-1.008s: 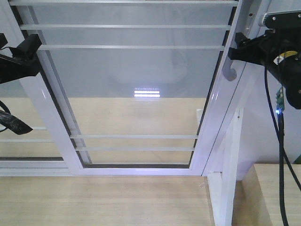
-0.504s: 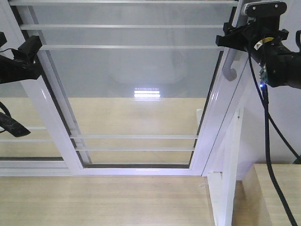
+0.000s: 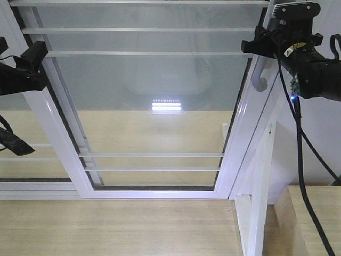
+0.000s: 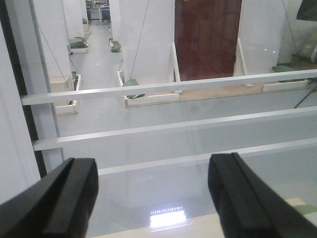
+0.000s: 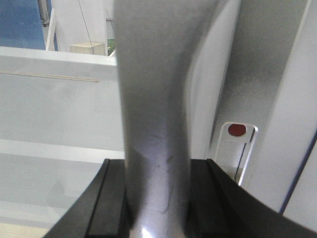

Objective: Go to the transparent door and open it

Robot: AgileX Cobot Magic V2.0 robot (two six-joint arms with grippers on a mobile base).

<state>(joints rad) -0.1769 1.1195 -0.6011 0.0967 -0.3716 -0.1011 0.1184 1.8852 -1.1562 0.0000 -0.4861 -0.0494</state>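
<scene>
The transparent door fills the front view: clear glass with thin white bars in a white frame. Its curved silver-grey handle runs along the right stile. My right gripper sits on that handle at its upper part. In the right wrist view the handle passes between the black fingers, which press on both its sides; my right gripper is shut on it. A lock plate with a red dot lies just to the right. My left gripper hovers by the door's left stile, and in its wrist view it stands open facing the barred glass.
A second barred glass panel lies behind at the left. A bare white frame post stands at the lower right beside a pale wooden block. A black cable hangs from the right arm. A wooden sill runs along the bottom.
My right gripper has moved left, from beside the frame onto the handle, and now holds it. The left gripper has barely shifted.
</scene>
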